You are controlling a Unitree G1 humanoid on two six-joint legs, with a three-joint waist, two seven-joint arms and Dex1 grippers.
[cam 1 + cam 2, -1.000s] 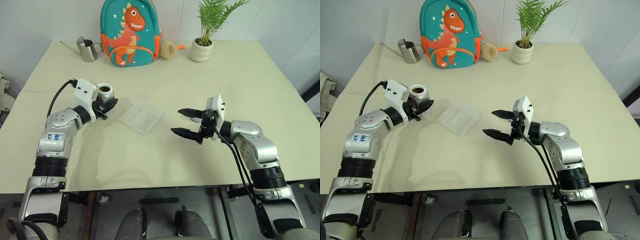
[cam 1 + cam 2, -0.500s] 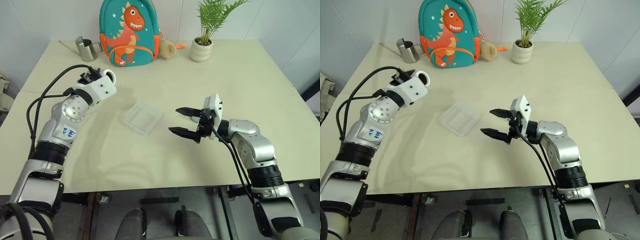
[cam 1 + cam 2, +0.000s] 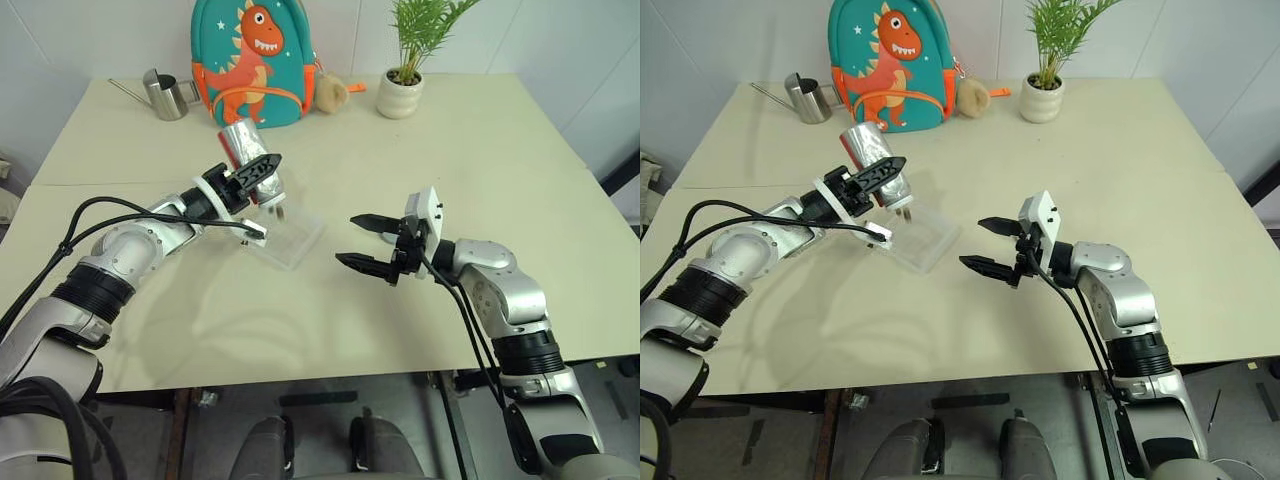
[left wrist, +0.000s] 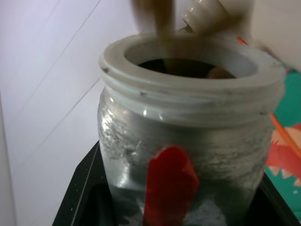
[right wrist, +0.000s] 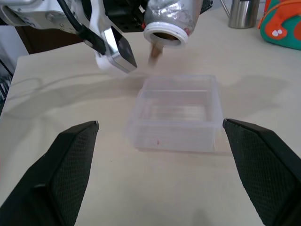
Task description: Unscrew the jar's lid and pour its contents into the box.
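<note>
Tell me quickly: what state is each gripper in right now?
Left gripper: shut on the small clear cylindrical jar, tipped over the shallow clear plastic box.
Right gripper: open, empty.

The left gripper [image 3: 262, 172] has swung from the left part of the frame toward the centre, carrying the jar [image 3: 243, 143] up over the far-left edge of the box [image 3: 287, 236]. The jar, upright a second ago, is now tipped mouth-down, and brown contents [image 5: 154, 52] are falling from its mouth toward the box.
</note>
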